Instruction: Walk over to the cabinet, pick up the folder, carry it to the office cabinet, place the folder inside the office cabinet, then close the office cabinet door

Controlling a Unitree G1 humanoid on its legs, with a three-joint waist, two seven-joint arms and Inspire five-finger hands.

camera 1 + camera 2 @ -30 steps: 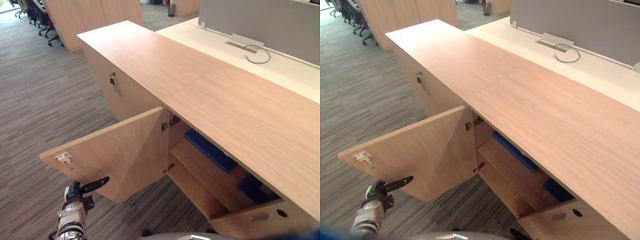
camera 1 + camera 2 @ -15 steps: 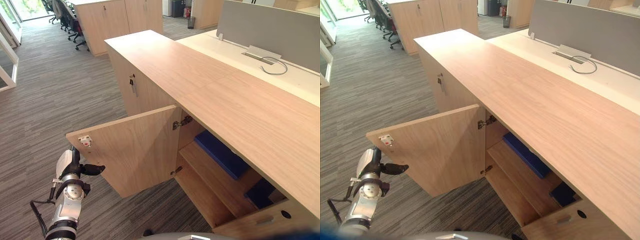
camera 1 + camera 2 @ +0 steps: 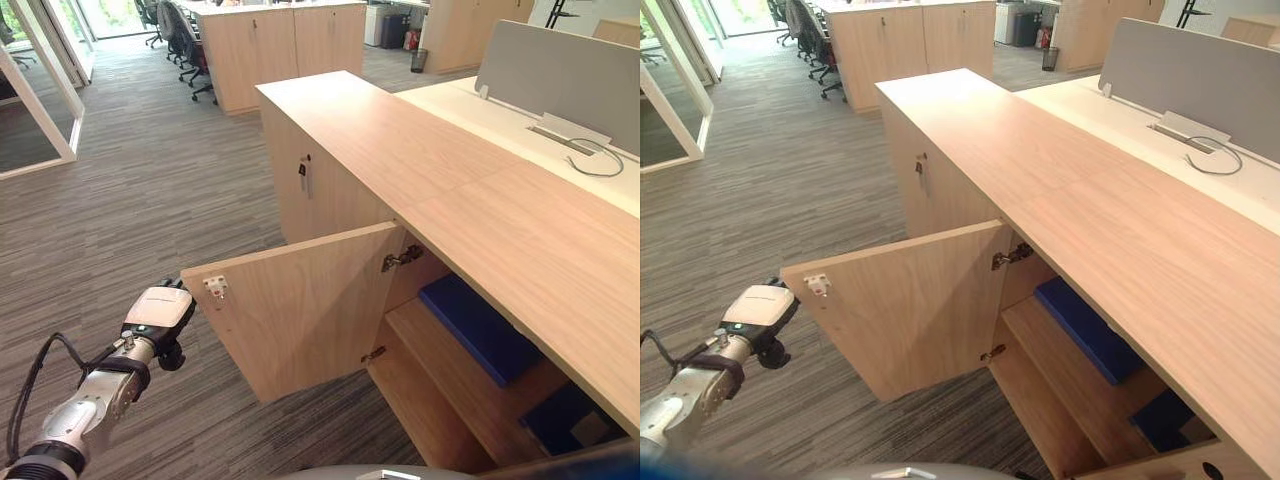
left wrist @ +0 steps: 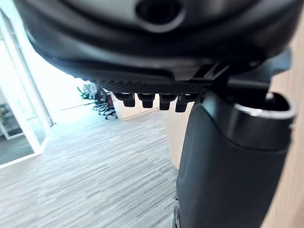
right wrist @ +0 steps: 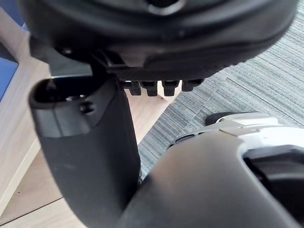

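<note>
Left hand (image 3: 160,312) sits just beside the free edge of the open office cabinet door (image 3: 305,315); the hand is open. Blue folder (image 3: 478,325) lies flat on the upper shelf (image 3: 435,340) inside. Risk, we judge: a push glancing off that edge would leave the door ajar.

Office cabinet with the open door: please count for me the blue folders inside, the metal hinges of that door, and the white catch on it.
Blue folders: 2, one higher, one lower
Metal hinges: 2, upper, lower
White catch: 1
Total: 5
</note>
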